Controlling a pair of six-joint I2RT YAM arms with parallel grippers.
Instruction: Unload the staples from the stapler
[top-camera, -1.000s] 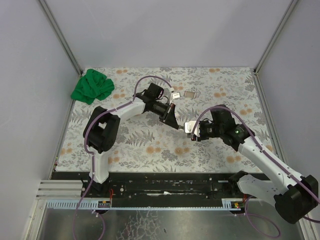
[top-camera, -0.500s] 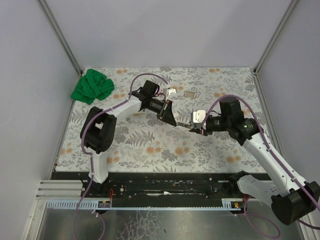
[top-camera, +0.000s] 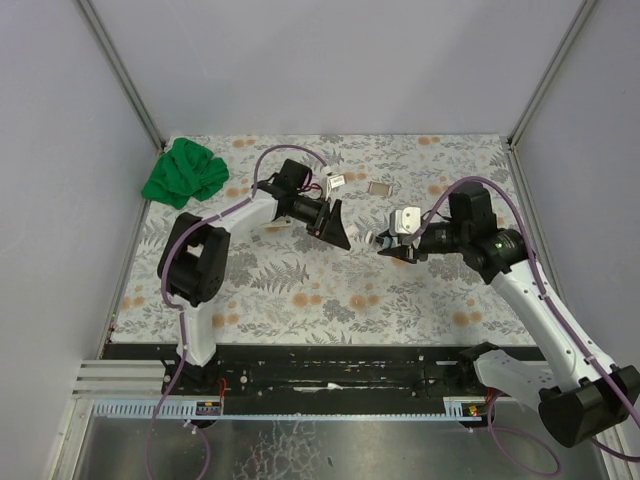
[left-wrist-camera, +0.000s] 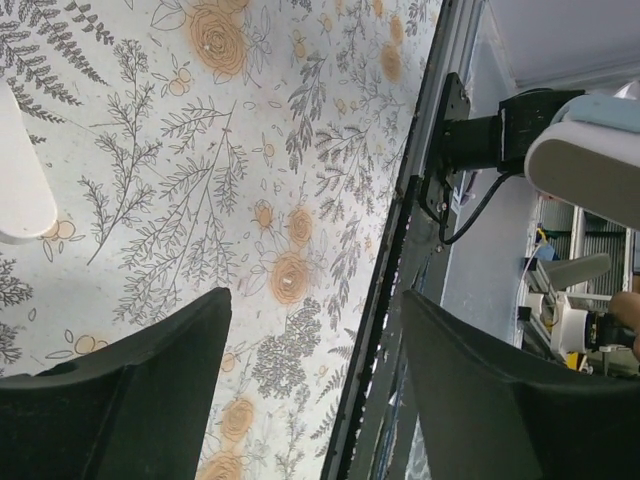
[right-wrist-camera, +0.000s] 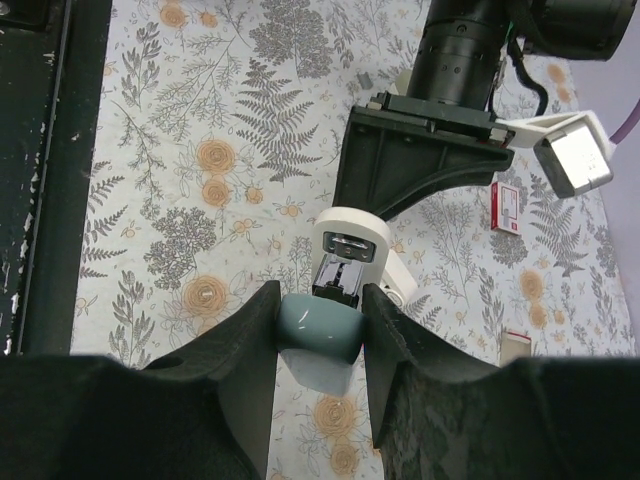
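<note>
My right gripper (right-wrist-camera: 320, 300) is shut on the stapler (right-wrist-camera: 322, 330), its fingers pressed on the teal-grey body. The stapler's white part (right-wrist-camera: 352, 240) is swung open, with the chrome magazine showing. From above, the stapler (top-camera: 405, 221) hangs over the mat at centre right in the right gripper (top-camera: 392, 247). My left gripper (top-camera: 338, 228) stands a short way to its left, open, with nothing between its fingers (left-wrist-camera: 170, 350). In the left wrist view the left gripper (left-wrist-camera: 315, 300) frames only mat and table edge. I cannot make out the staples.
A small red-and-white box (top-camera: 337, 180) and another small box (top-camera: 380, 187) lie on the floral mat (top-camera: 300, 290) behind the grippers. A green cloth (top-camera: 185, 172) sits at the far left corner. Grey walls enclose the table on three sides.
The left gripper was shut against the stapler's front and has now opened and drawn back to the left. The right gripper has lifted the stapler higher.
</note>
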